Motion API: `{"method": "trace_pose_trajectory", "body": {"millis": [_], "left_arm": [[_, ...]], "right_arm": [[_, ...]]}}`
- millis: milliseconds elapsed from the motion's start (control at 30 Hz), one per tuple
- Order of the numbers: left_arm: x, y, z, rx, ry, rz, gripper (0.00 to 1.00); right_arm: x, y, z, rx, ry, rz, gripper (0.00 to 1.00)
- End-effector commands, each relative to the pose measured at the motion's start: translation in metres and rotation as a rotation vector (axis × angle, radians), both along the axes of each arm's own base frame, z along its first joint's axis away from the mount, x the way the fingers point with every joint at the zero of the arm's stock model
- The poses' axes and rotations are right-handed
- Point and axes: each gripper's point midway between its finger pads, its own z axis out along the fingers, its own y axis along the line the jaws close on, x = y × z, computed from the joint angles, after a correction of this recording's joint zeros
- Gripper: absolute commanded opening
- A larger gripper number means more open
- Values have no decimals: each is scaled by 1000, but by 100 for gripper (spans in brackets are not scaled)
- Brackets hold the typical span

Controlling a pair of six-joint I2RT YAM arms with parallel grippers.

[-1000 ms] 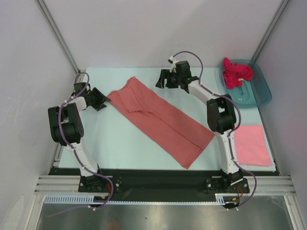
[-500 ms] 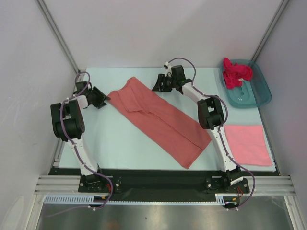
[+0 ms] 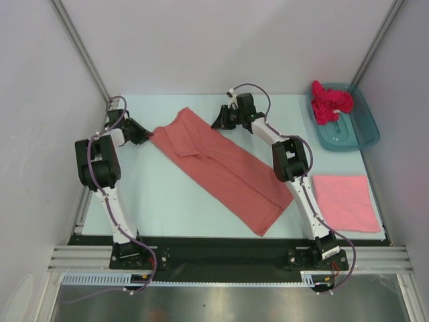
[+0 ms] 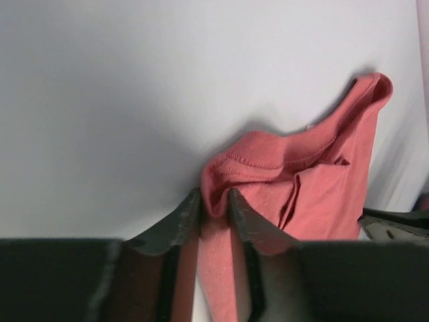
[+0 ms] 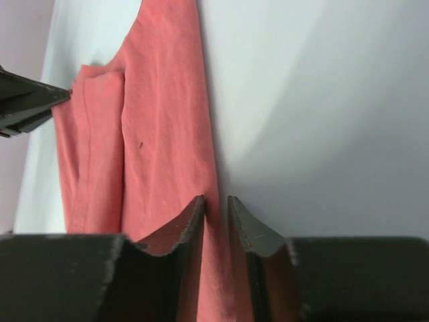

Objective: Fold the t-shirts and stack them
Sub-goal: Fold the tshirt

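Observation:
A salmon-coral t-shirt lies folded lengthwise in a long diagonal strip across the table. My left gripper is at its far-left corner. In the left wrist view that gripper is shut on a bunched fold of the shirt. My right gripper sits at the shirt's far edge. In the right wrist view its fingers pinch the hem of the shirt. A lighter pink t-shirt lies folded square at the right. A magenta t-shirt is crumpled in the tub.
The teal plastic tub stands at the far right corner. White walls close in the table at the back and both sides. A black rail runs along the near edge by the arm bases.
Both grippers have narrowed from open down onto the salmon shirt's cloth. The right gripper has moved left to the shirt's far edge, and the left has moved up to the corner.

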Motion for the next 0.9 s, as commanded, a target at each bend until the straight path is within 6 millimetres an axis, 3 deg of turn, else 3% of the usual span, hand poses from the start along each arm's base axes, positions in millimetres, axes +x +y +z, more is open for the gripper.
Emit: {"method": "trace_pose_trajectory", "body": {"millis": [0,167,200,333,400,467,500,533,567,667,767,800,867], "left_arm": [[23,-3,16,-1,-62,-14,24],[40,-4,23,-1,-94,-23,7],[44,-6,20,-3,-93,-25,0],[61,-9,22,0,-127,-20,0],[75,-10,33,-8,-168,-5,1],[86,-14,26,-25,-175,-8,0],[100,-16,40,-34,-213,-5,0],[106,-18,27,-46,-198,-6,0],[120,-22,42,-48,-241,-14,0],[133,-26,36,-69,-235,-7,1],[141,-23,48,-53,-263,14,11],[142,-22,51,-38,-266,21,25],[141,-17,61,7,-266,10,43]], "right_arm": [[4,15,12,62,-22,12,24],[9,15,14,73,-39,5,8],[11,13,15,68,-41,-5,0],[34,-18,17,-9,-69,-149,0],[42,-35,22,-32,-83,-221,0],[51,-53,27,-38,-80,-282,0],[53,-59,30,-39,-81,-299,0],[56,-64,30,-38,-77,-325,0],[60,-72,30,-34,-75,-340,0],[65,-77,30,-21,-72,-353,0],[66,-80,30,-16,-65,-345,5],[65,-81,30,-15,-61,-342,12],[64,-81,34,-13,-60,-330,21]]}}
